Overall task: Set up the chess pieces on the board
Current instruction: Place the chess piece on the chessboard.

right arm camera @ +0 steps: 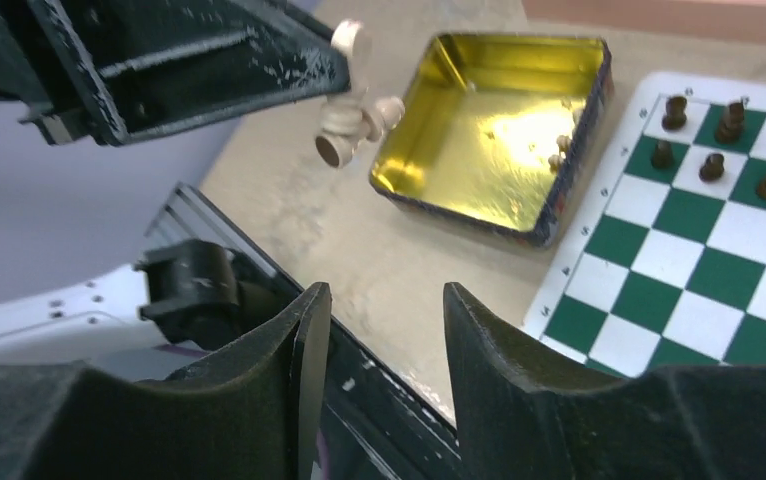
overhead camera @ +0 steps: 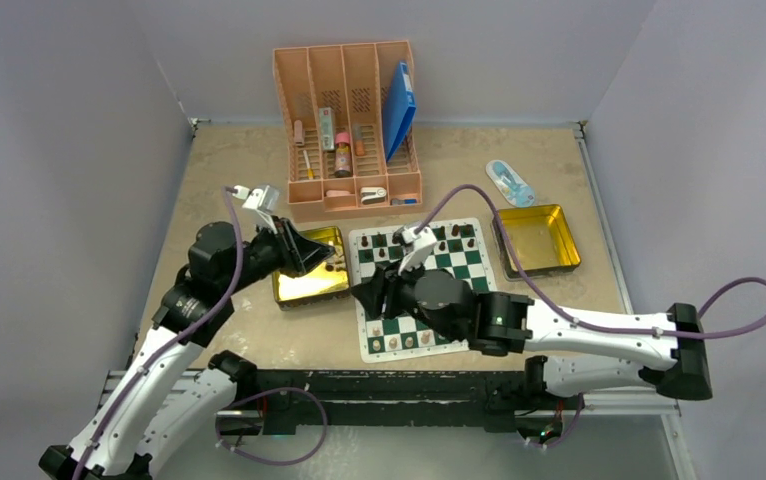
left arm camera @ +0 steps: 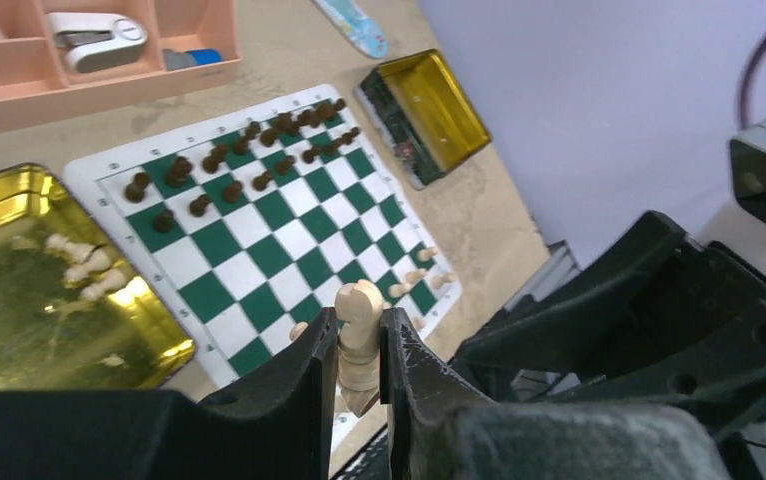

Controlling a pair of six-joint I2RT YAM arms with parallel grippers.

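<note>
My left gripper (left arm camera: 359, 322) is shut on a pale tan knight (left arm camera: 359, 350), held in the air over the left gold tin. It also shows in the top view (overhead camera: 339, 265) by the left gold tin (overhead camera: 304, 288). The green-and-white board (overhead camera: 471, 268) has dark pieces (overhead camera: 444, 240) on its far rows and a few pale pieces (overhead camera: 399, 342) on its near row. More pale pieces (left arm camera: 84, 265) lie in the left tin. My right gripper (right arm camera: 384, 310) is open and empty, high over the board's left part (overhead camera: 364, 295), with the held knight (right arm camera: 344, 125) above and in front of it.
A second gold tin (overhead camera: 537, 238) sits right of the board. A pink organiser (overhead camera: 349, 120) with bottles and a blue folder stands at the back. A small blue-and-white packet (overhead camera: 509, 182) lies behind the right tin. The two arms are close together near the board's left edge.
</note>
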